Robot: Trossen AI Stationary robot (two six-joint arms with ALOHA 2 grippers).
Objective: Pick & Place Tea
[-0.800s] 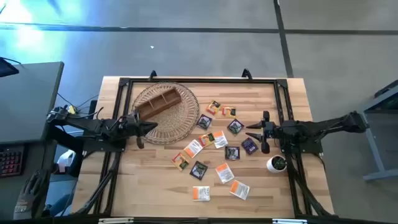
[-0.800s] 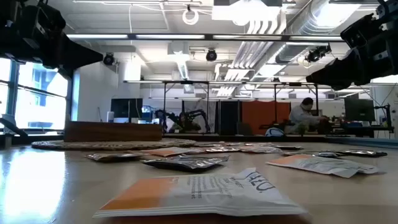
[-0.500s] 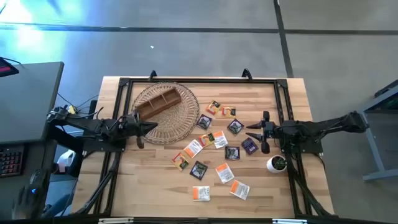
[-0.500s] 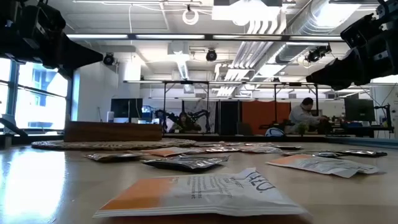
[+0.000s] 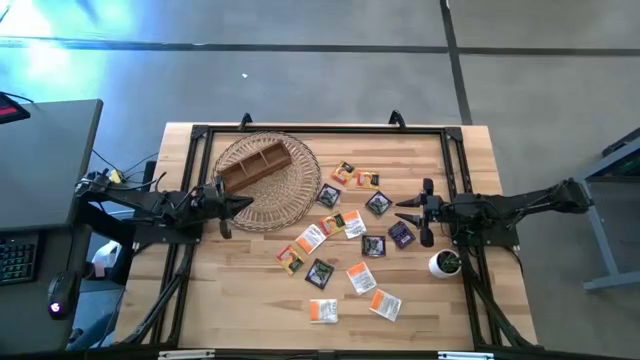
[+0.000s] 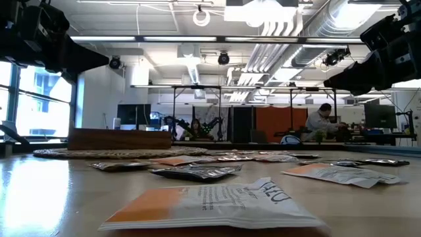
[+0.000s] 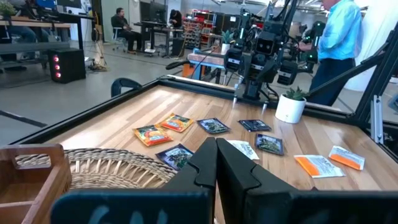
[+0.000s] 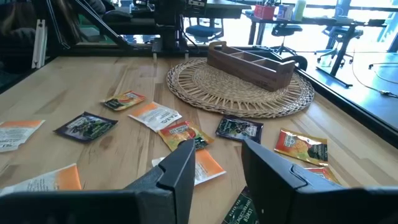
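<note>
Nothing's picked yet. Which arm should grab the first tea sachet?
Probably the right. The right gripper is open and hovers beside the scattered tea sachets, a dark one just under it. The left gripper is shut and sits over the wicker mat's edge, farther from most sachets.

Print shows on the nearest white-and-orange tea sachet point(image 6: 210, 207) lying on the desk point(image 6: 59, 191) in the low view, but its letters cannot be made out. No other text, label or number is legible.

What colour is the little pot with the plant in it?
The small round plant pot is white, holding a green plant. It shows best in the left wrist view.
</note>
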